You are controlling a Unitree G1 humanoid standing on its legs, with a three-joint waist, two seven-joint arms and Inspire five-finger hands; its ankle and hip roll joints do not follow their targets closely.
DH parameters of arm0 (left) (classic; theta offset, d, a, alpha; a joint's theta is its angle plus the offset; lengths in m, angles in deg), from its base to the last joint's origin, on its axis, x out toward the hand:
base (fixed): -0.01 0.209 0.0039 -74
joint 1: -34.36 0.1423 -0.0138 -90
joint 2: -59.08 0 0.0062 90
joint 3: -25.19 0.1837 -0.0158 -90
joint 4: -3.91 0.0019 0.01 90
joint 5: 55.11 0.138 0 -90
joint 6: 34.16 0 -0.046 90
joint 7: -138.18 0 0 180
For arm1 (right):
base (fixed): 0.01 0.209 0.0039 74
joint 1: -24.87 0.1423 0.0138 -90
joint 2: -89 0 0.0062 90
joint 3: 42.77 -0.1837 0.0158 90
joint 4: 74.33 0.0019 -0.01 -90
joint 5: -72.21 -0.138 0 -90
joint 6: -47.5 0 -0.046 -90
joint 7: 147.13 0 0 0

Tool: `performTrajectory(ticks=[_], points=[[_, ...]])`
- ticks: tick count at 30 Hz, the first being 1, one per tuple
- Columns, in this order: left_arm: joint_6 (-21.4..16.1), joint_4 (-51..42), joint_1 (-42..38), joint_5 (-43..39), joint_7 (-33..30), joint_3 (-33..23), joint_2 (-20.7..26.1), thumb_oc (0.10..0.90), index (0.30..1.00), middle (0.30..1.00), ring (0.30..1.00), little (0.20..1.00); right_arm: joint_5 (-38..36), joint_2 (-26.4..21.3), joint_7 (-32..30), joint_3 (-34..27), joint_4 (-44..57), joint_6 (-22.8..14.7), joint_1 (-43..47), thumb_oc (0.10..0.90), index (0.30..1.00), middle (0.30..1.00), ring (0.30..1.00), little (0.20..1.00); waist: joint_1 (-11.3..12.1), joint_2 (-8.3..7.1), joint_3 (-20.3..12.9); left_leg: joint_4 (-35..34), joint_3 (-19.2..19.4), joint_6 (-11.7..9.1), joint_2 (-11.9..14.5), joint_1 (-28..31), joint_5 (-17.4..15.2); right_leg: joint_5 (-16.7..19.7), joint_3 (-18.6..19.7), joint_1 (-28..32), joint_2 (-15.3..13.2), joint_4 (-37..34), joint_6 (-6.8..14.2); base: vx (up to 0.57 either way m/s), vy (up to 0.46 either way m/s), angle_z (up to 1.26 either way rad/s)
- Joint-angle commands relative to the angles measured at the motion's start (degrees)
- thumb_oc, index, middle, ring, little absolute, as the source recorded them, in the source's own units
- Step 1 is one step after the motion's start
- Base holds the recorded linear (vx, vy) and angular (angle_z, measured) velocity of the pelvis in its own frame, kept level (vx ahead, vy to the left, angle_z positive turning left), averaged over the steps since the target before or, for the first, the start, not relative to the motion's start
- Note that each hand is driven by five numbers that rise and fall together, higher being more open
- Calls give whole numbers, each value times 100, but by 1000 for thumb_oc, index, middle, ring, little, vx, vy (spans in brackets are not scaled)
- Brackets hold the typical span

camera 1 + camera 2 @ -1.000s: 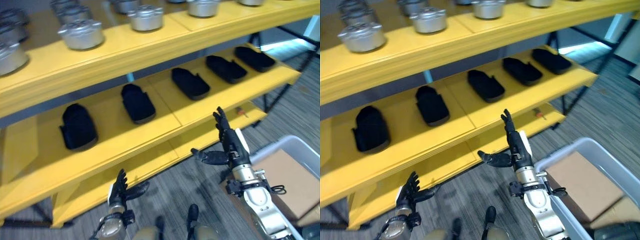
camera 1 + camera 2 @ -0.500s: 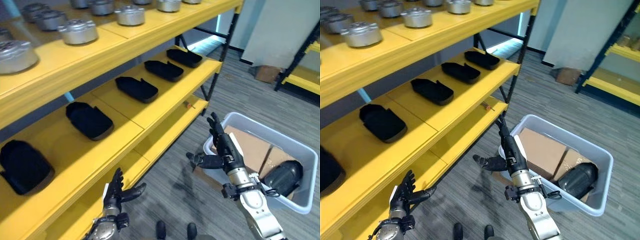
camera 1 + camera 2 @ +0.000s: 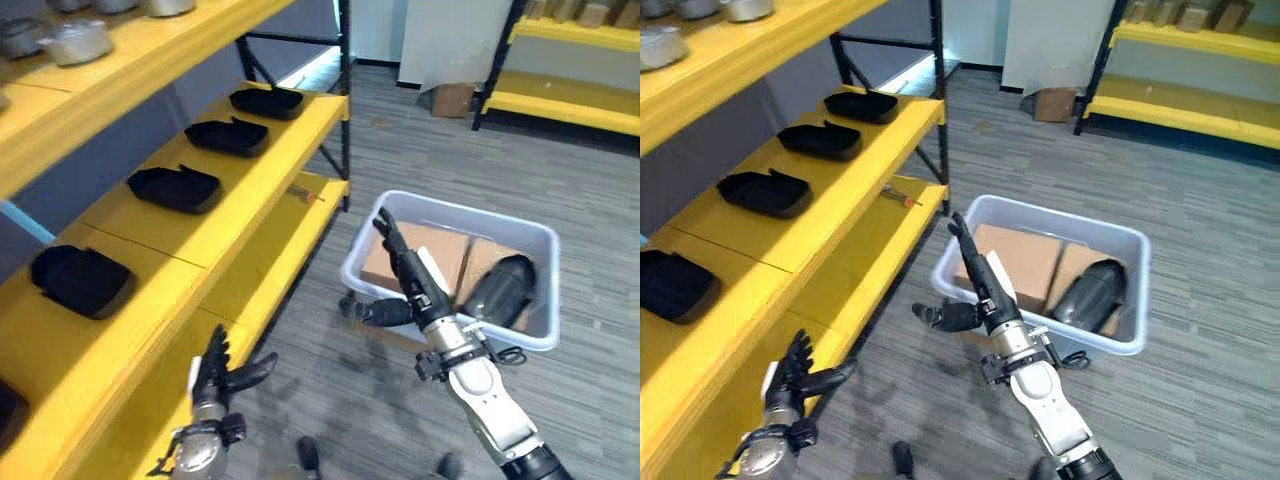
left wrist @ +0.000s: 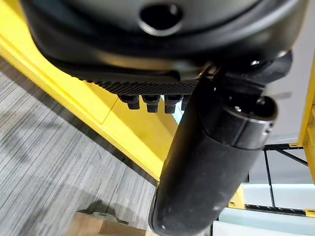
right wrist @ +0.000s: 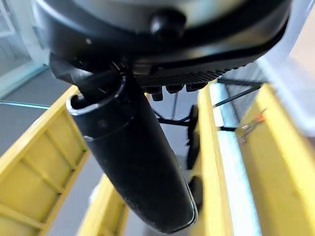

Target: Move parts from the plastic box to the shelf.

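While nothing is yet held, the long yellow-painted shelf [image 3: 230, 190] at nine o'clock is seen carrying flat black moulded trays [image 3: 174, 188], presumably seats for parts. Near three o'clock the pale grey plastic box [image 3: 452, 212] holds a smooth dark rounded part [image 3: 500, 287] beside cardboard [image 3: 425, 250]. Straight, spread fingers are shown on the right hand [image 3: 405, 285], before the box, and the left hand [image 3: 215, 372], low at seven o'clock.

I see grey plastic box [image 3: 545, 240] on floor | dark rounded part [image 3: 498, 288] inside, on cardboard | yellow shelf [image 3: 245, 190] carries black parts [image 3: 174, 187] in a row
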Motion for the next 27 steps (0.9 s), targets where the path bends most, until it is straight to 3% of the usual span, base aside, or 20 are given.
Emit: performTrajectory(ticks=[1,5,6,7,8,10,11,13,15,17,18,19,20,22,26,27], points=[[-468,-573,-479,104,-68,-3,400,900,1000,1000,1000,1000,35,135,-185,-453,653,-494,493,900,1000,1000,1000,1000,42,-300,-311,467,-286,185,-39,202,-781,498,-27,-430,-155,211,95,79,-200,-54],[-489,-619,-592,73,-20,77,444,900,1000,1000,1000,1000,-26,16,-230,-577,601,-530,412,900,1000,1000,1000,1000,-115,-225,-258,458,-259,-45,447,240,-636,69,31,-461,321,192,-125,94,-247,-18],[-489,-619,-593,73,-20,78,443,900,1000,1000,1000,1000,-26,16,-230,-577,602,-530,412,900,1000,1000,1000,1000,-115,-223,-258,459,-259,-46,448,240,-636,69,31,-461,323,191,-126,93,-263,-14],[-491,-600,-649,76,0,104,459,900,1000,1000,1000,1000,-56,-50,-266,-647,589,-569,309,900,1000,1000,1000,1000,-178,-219,-244,542,-211,-169,716,181,-564,-73,35,-487,542,181,-226,137,-381,-9],[-500,-578,-690,42,12,106,449,900,1000,1000,1000,1000,-97,-106,-326,-734,604,-624,147,900,1000,1000,1000,1000,-252,-215,-208,903,-160,-279,1018,70,-446,-261,41,-467,810,166,-379,245,-473,3],[-494,-566,-660,26,21,108,426,900,1000,1000,1000,1000,-129,-127,-320,-749,597,-642,78,900,1000,1000,1000,1000,-253,-161,-189,1321,-281,-385,1194,-2,-506,-422,126,-362,996,139,-408,166,-250,11],[-500,-555,-629,6,17,108,394,900,1000,1000,1000,1000,-144,-166,-329,-762,618,-665,-5,900,1000,1000,1000,1000,-250,-140,-122,1863,-372,-415,1323,-175,-392,-529,148,-291,1136,117,-530,82,-188,-3],[-492,-558,-557,-40,27,99,340,900,1000,1000,1000,1000,-159,-246,-312,-804,672,-691,-136,900,1000,1000,1000,1000,-194,-138,45,2837,-729,-472,1437,-556,-22,-699,157,-117,1354,43,-749,66,-254,-18],[-509,-557,-513,-42,36,113,333,900,1000,1000,1000,1000,-141,-337,-309,-864,732,-737,-192,900,1000,1000,1000,1000,-102,-266,273,3647,-1163,-376,1092,-1048,195,-721,143,-79,1386,1,-927,2,-171,-7],[-478,-604,-473,-33,81,132,355,900,1000,1000,1000,1000,-35,-403,-348,-946,756,-749,-233,900,1000,1000,1000,1000,-105,-329,361,3181,-1155,-308,1083,-1396,177,-730,131,-77,1392,-77,-882,103,38,-17],[-470,-688,-435,-20,98,108,380,900,1000,1000,1000,1000,102,-435,-459,-1017,689,-765,-121,900,1000,1000,1000,1000,-74,-327,410,1861,-1142,-305,1229,-1463,251,-719,261,-153,1380,-95,-693,221,317,-12],[-471,-658,-397,20,62,111,381,900,1000,1000,1000,1000,180,-388,-558,-984,539,-766,-7,900,1000,1000,1000,1000,50,-298,445,857,-1389,-389,1322,-1405,593,-747,426,-168,1366,-34,-568,242,359,-17],[-475,-641,-395,32,44,124,382,900,1000,1000,1000,1000,221,-390,-588,-988,503,-759,41,900,1000,1000,1000,1000,99,-295,469,629,-1597,-447,1357,-1339,676,-797,543,-195,1341,77,-519,197,275,-87],[-505,-627,-383,23,110,124,417,900,1000,1000,1000,1000,277,-320,-553,-999,438,-736,113,900,1000,1000,1000,1000,89,-226,460,649,-1532,-387,1204,-1086,274,-812,680,-305,1192,354,-470,121,295,-172],[-516,-693,-603,72,120,249,693,900,1000,1000,1000,1000,395,-213,-833,-1295,479,-651,222,900,1000,1000,1000,1000,23,-359,734,909,-1112,-268,916,-1164,15,-607,807,-603,786,534,-305,-18,300,-51],[-518,-733,-741,76,16,268,776,900,1000,1000,1000,1000,416,-130,-1046,-1324,377,-594,523,900,1000,1000,1000,1000,48,-421,912,903,-877,-207,795,-1253,-16,-401,863,-812,608,479,-223,-86,304,-17]])
